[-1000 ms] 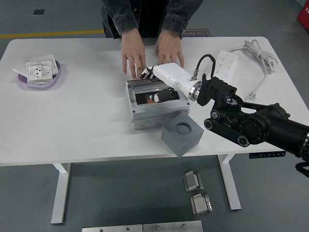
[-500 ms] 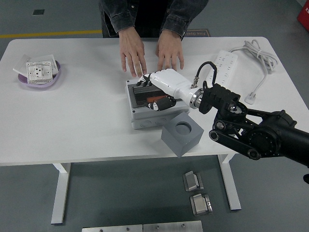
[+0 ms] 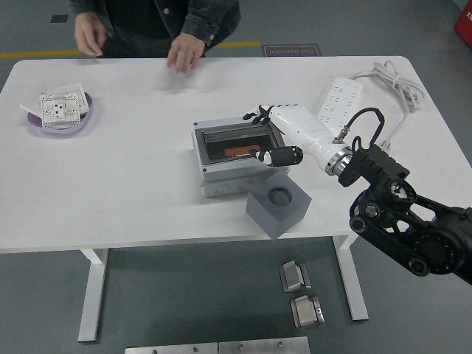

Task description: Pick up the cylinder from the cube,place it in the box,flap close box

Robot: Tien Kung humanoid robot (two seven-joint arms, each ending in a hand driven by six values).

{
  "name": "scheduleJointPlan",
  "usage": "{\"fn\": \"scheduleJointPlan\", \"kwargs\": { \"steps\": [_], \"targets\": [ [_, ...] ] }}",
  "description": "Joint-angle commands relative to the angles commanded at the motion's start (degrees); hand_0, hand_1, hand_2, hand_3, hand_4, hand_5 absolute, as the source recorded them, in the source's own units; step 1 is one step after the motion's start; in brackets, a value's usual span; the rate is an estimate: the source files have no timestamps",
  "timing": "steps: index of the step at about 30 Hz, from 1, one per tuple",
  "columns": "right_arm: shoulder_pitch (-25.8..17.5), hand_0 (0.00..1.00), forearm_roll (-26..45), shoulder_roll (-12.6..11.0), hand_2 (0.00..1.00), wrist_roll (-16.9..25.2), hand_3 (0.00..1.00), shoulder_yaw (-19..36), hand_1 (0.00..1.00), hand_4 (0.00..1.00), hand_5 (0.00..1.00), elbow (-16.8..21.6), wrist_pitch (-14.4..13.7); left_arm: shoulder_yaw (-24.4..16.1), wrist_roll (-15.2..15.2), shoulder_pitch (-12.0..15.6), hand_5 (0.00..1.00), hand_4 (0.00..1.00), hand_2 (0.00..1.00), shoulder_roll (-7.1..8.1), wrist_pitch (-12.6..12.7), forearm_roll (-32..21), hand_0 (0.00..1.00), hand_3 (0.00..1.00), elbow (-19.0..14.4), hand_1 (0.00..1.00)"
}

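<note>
- Your right hand (image 3: 274,136) sits at the right end of the box (image 3: 234,156), its white shell reaching in from the black arm (image 3: 413,225) at the lower right; the fingers (image 3: 258,114) are spread loosely and hold nothing (the dark thumb tip rests near the box's front right corner).
- You can see the box just left of that hand, a grey housing in the middle of the counter (image 3: 133,177), its cover appearing down over the opening, dark and see-through.
- Through the cover you can make out an orange-red shape, the cylinder (image 3: 237,152), lying on its side inside the box, towards the right half (its outline is small and partly hidden by the thumb).
- The cube (image 3: 278,206) stands just in front of the box's right corner, at the counter's near edge, turned corner-on to you; the round socket in its top face is empty.
- Farther out on your right, a white power strip (image 3: 340,96) and its coiled cable (image 3: 394,85) lie near the far right corner.
- At the far left a purple dish (image 3: 60,122) carries a white socket plate (image 3: 60,108).
- A person stands at the far side towards the left; one hand (image 3: 184,53) hovers over the far edge, the other hand (image 3: 90,33) is held back off the counter, both well apart from the box.
</note>
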Motion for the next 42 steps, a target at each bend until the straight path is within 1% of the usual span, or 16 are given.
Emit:
{"fn": "scheduleJointPlan", "kwargs": {
  "steps": [3,4,6,9,10,14,15,16,19,22,27,32,35,38,42],
  "targets": [
    [-4.9,0.641,0.0,-1.2,0.684,-1.6,0.761,4.9,0.642,0.748,0.219,2.6,2.0,-0.2,0.0,0.0,0.337,0.757,0.509,-0.05,0.0,0.1,0.698,0.750,0.0,0.684],
    [-6.3,0.672,0.4,-1.3,0.700,-1.9,0.802,6.2,0.656,0.830,0.322,2.9,2.3,-0.2,0.0,-0.1,0.339,0.758,0.509,-0.05,0.0,0.1,0.698,0.747,0.0,0.684],
    [-9.3,0.672,1.4,-1.4,0.700,-2.4,0.802,8.9,0.656,0.830,0.322,3.2,2.7,-0.4,0.0,-0.2,0.339,0.758,0.509,-0.07,0.0,0.2,0.698,0.747,0.0,0.684],
    [-13.3,0.672,3.4,-0.7,0.700,-2.8,0.802,12.4,0.656,0.830,0.322,3.4,2.0,-0.8,-0.1,-0.4,0.339,0.758,0.509,-0.05,0.0,0.6,0.698,0.747,-0.2,0.684],
    [-14.5,0.926,3.9,-0.3,0.867,-3.0,0.972,13.1,0.871,0.998,0.526,3.3,1.4,-0.9,-0.1,-0.5,0.338,0.757,0.509,-0.04,0.0,0.6,0.698,0.747,-0.2,0.684],
    [-19.3,0.926,6.9,1.7,0.867,-3.4,0.972,14.5,0.871,0.998,0.526,2.7,-1.6,-0.7,-0.1,-0.6,0.338,0.757,0.509,0.04,0.0,0.6,0.698,0.747,-0.3,0.684],
    [-19.8,0.926,7.6,2.0,0.867,-3.3,0.972,14.7,0.871,0.998,0.526,2.7,-2.0,-0.6,-0.1,-0.6,0.338,0.757,0.509,0.05,0.0,0.5,0.698,0.747,-0.2,0.684],
    [-20.4,0.998,8.5,2.4,0.998,-3.2,0.998,14.8,0.998,0.998,0.567,2.6,-2.5,-0.5,-0.1,-0.6,0.337,0.758,0.509,0.08,0.0,0.4,0.698,0.746,-0.2,0.684],
    [-21.3,0.998,11.5,3.1,0.998,-2.6,0.998,15.0,0.998,0.998,0.567,2.6,-3.4,0.0,-0.1,-0.7,0.337,0.758,0.509,0.23,0.0,0.1,0.698,0.746,-0.1,0.684],
    [-22.0,0.998,15.0,3.5,0.998,-1.7,0.998,15.2,0.998,0.998,0.570,2.7,-3.8,0.3,-0.1,-0.8,0.336,0.757,0.509,0.47,0.0,-0.1,0.698,0.744,-0.1,0.684],
    [-23.0,0.998,20.2,3.2,0.998,-0.6,0.998,15.4,0.998,0.998,0.570,3.6,-3.5,0.5,-0.1,-0.7,0.336,0.757,0.509,0.65,0.0,-0.3,0.698,0.744,-0.1,0.684],
    [-24.2,0.998,24.0,2.9,0.998,0.7,0.998,15.6,0.998,0.998,0.576,4.9,-3.7,0.5,-0.1,-0.7,0.336,0.757,0.509,0.39,0.0,-0.5,0.698,0.742,0.0,0.684],
    [-24.7,0.998,28.0,3.0,0.998,3.7,0.998,15.3,0.998,0.998,0.582,5.4,-4.0,0.4,-0.1,-0.7,0.335,0.755,0.509,0.23,0.0,-0.6,0.698,0.739,0.0,0.683],
    [-25.0,0.998,33.7,3.3,0.998,8.1,0.998,15.5,0.998,0.998,0.582,5.6,-4.8,0.1,-0.1,-0.7,0.335,0.755,0.509,0.10,-0.1,-0.5,0.698,0.739,-0.1,0.683],
    [-24.8,0.998,41.9,3.9,0.998,14.0,0.998,16.5,0.998,0.998,0.585,5.2,-4.3,0.1,-0.2,-0.6,0.335,0.754,0.509,-0.01,-0.1,-0.7,0.698,0.737,-0.1,0.683]
  ]
}}
